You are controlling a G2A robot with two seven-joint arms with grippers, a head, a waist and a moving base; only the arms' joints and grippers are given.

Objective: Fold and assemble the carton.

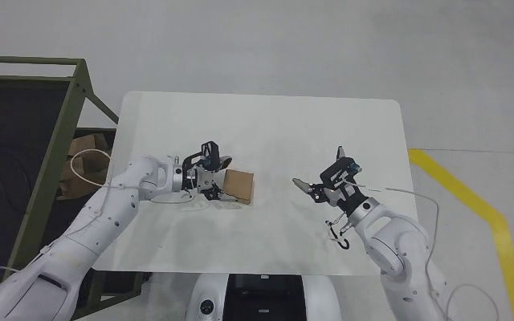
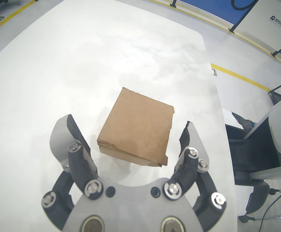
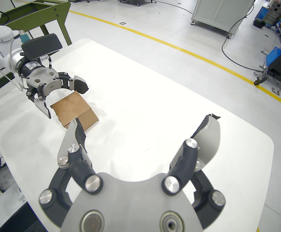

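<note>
your left tool (image 1: 220, 176) hangs wide open and empty just beside the carton (image 1: 239, 185), likely poised to grip it, while the right tool (image 3: 143, 118) hangs open, empty, well apart.

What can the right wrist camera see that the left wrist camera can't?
Extra in the right wrist view: the open right gripper, the left gripper seen from outside, open at one end of the carton, and a green frame past the table. Extra in the left wrist view: a blue board beyond the table's far end. Shared: the brown carton lying on the white table, and a yellow floor line behind it.
</note>
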